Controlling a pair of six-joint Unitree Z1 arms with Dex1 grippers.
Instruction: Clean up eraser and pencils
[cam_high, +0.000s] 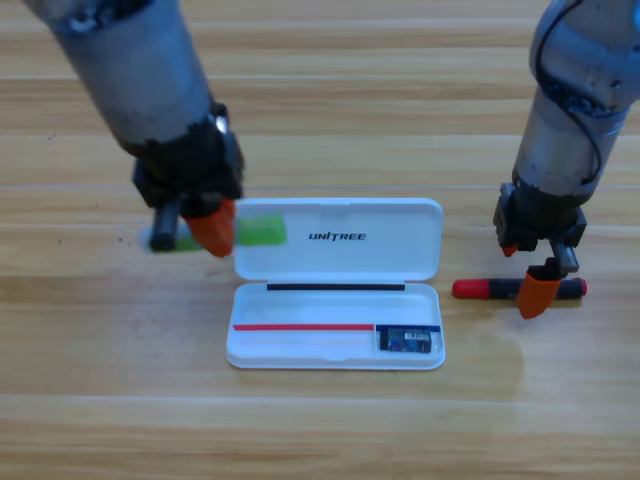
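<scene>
Orange jaws of the left gripper (205, 232) straddle the light green pencil (255, 232); right gripper (540, 285) jaws bracket the red-and-black pencil (480, 289) beside the open white plastic case (340, 245); grips unclear.

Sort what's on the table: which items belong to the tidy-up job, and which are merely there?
Part of the job:
- eraser, lying in the case's right compartment
- green pencil, at the left end effector
- red-and-black pencil, at the right end effector
- open white case

Merely there:
- wooden table
</scene>
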